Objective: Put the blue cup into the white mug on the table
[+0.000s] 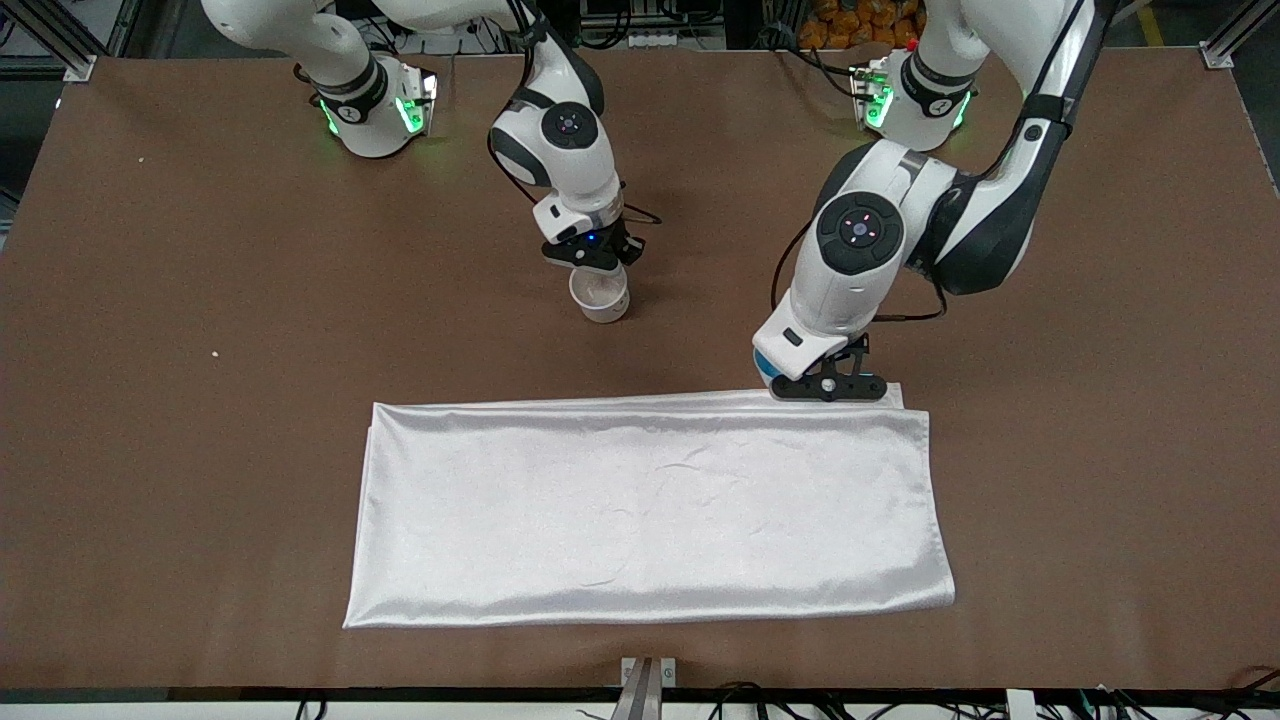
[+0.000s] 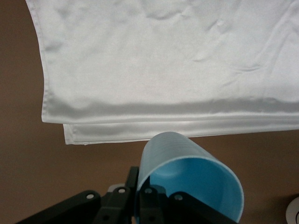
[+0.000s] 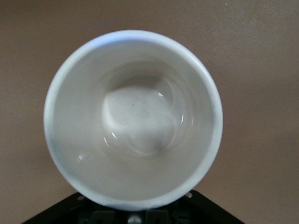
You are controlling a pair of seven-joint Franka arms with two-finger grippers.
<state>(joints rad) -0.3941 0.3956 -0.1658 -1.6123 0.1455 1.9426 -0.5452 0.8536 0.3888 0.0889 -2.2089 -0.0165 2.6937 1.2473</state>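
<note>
My left gripper [image 1: 830,388] hangs over the edge of the white cloth that lies nearer the robots. It is shut on the wall of the blue cup [image 2: 191,177], one finger inside the rim and one outside [image 2: 140,189]. The cup is tilted on its side, and only a blue sliver of it [image 1: 765,365] shows under the hand in the front view. My right gripper [image 1: 597,262] is shut on the white mug [image 1: 600,295], which stands mouth up and empty [image 3: 133,116] toward the robots' side of the brown table [image 1: 200,400]. The mug's handle is hidden at the jaws [image 3: 140,213].
A shiny white cloth [image 1: 650,510], folded into a rectangle, covers the middle of the table nearer the front camera; its doubled edge [image 2: 163,126] lies just under the cup. Both robot bases stand along the table's robot side.
</note>
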